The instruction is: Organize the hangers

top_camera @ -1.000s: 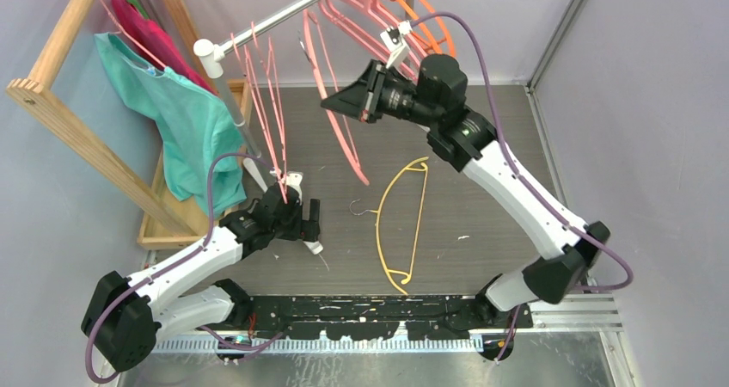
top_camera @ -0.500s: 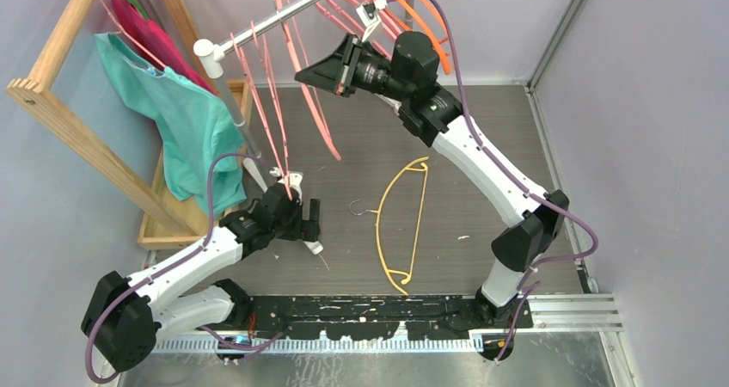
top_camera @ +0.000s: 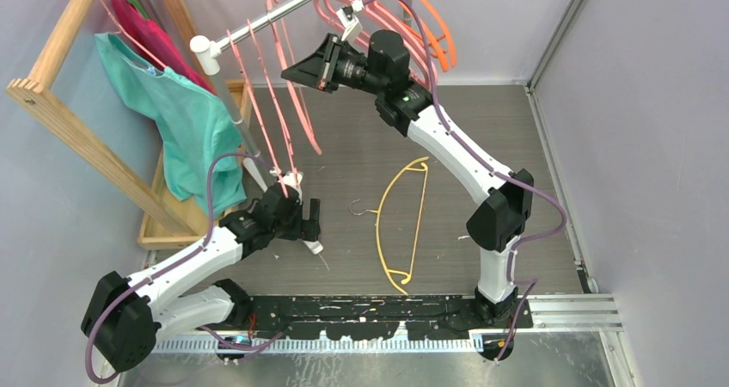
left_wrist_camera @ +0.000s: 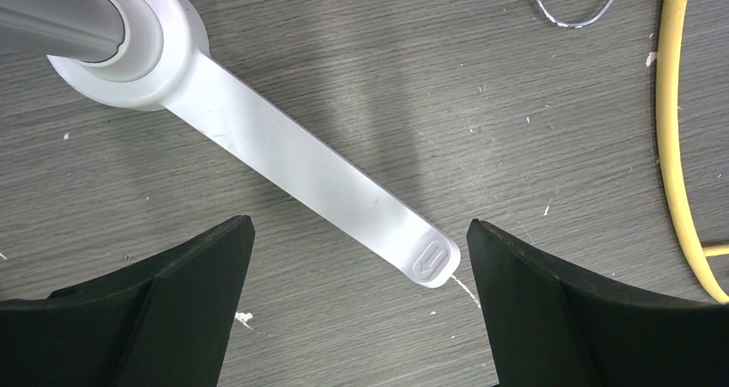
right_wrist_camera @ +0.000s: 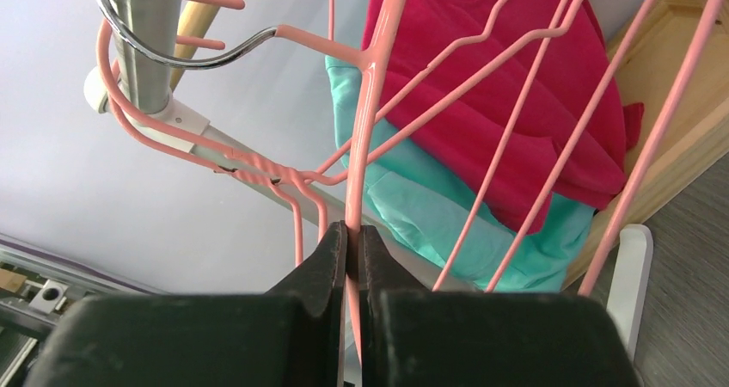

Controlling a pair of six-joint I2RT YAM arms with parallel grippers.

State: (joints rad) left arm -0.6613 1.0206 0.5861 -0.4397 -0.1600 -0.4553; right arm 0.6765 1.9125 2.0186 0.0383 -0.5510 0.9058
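Right gripper (right_wrist_camera: 352, 232) clamped tight on thin pink hanger (right_wrist_camera: 371, 95), swung from 1 toward 11 o'clock; hook now around rail (top_camera: 284, 7), nearly hung. Left gripper (left_wrist_camera: 357, 241) wide open, empty, unmoved. Yellow hanger (top_camera: 404, 224) still on floor.

A dark grey wood-grain worktop (top_camera: 481, 138) lies between pale purple walls (top_camera: 636, 103). At the far left leans a wooden frame (top_camera: 77, 144), and a teal garment (top_camera: 185, 120) and a magenta garment (top_camera: 159, 39) hang against it, the magenta behind the teal. A steel rail (right_wrist_camera: 155, 0) runs up to the right from a white end cap (top_camera: 200, 46). It is carried on a grey post (left_wrist_camera: 52, 17), whose white collar (left_wrist_camera: 129, 52) and long white foot (left_wrist_camera: 327, 198) lie flat on the worktop. Small white specks (left_wrist_camera: 245, 320) are scattered near the foot
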